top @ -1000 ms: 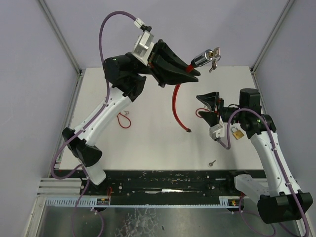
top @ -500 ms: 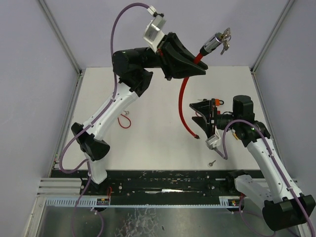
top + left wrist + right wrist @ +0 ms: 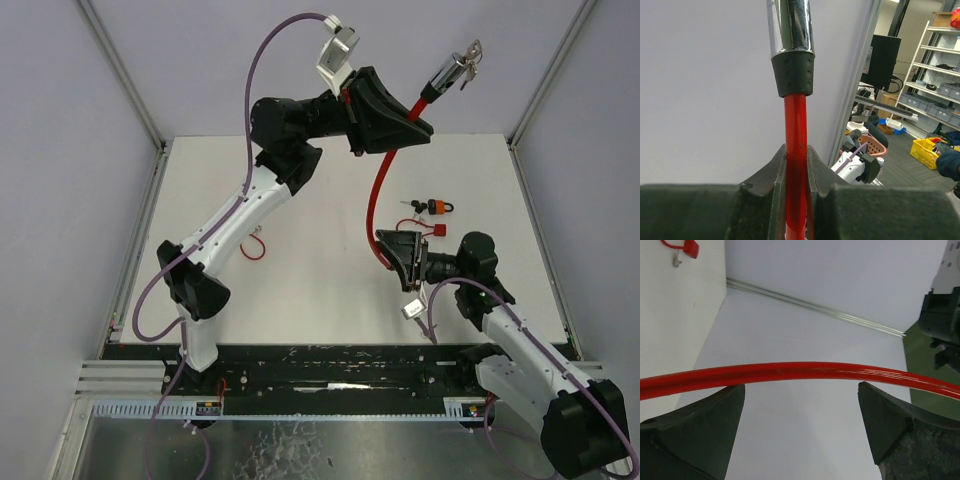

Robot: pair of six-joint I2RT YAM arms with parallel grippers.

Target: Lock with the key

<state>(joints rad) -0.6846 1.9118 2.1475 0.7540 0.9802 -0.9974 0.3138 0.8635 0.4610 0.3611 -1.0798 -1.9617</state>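
The left gripper point(image 3: 418, 125) squeezes the red cable lock point(image 3: 374, 195) tight, high above the desk point(image 3: 300, 280), keys point(image 3: 470, 52) at its top. The right gripper point(image 3: 393, 255) is wide open and empty, well above the desk beside the lock's loose end.

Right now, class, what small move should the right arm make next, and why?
Probably shut the right jaws on the red cable: they stand open with the cable running between them, while the left jaws grip it just below the lock head.

Red cable point(image 3: 790, 371) across right hand point(image 3: 801, 386) gap.
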